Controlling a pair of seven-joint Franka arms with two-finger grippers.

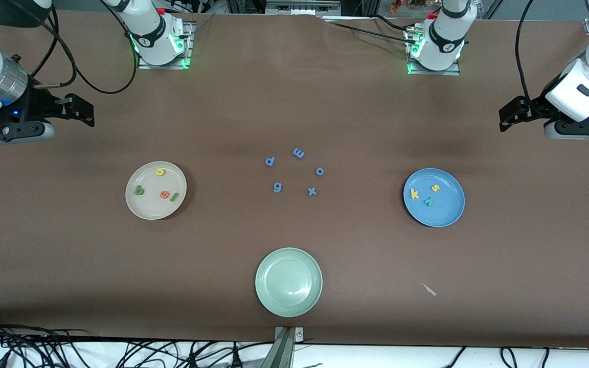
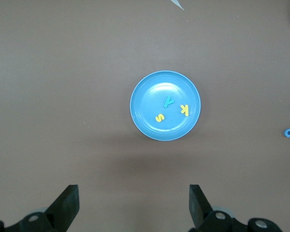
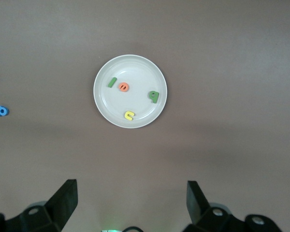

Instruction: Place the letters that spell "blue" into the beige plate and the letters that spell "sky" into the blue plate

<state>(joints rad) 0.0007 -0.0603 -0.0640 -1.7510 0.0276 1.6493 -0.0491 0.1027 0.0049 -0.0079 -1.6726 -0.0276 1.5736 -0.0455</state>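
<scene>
The beige plate (image 1: pixel 151 207) (image 3: pixel 135 72) lies toward the right arm's end and holds the dark green b (image 1: pixel 139 191), orange e (image 1: pixel 163 194), light green l (image 1: pixel 174 196) and yellow u (image 1: pixel 159 172). Toward the left arm's end, the blue plate (image 1: pixel 445 212) (image 2: pixel 145 104) holds the yellow k (image 1: pixel 414 193), teal y (image 1: pixel 428 201) and yellow s (image 1: pixel 434 187). My right gripper (image 1: pixel 87 113) (image 3: pixel 131 200) hangs open and empty near its end of the table, apart from the beige plate. My left gripper (image 1: pixel 504 118) (image 2: pixel 134 203) hangs open and empty near the other end.
Several all-blue letters (image 1: pixel 294 171) lie loose in the middle of the table between the two plates. A pale green plate (image 1: pixel 288 301) sits nearer the front camera, with nothing in it. A small white scrap (image 1: pixel 429 289) lies nearer the camera than the blue plate.
</scene>
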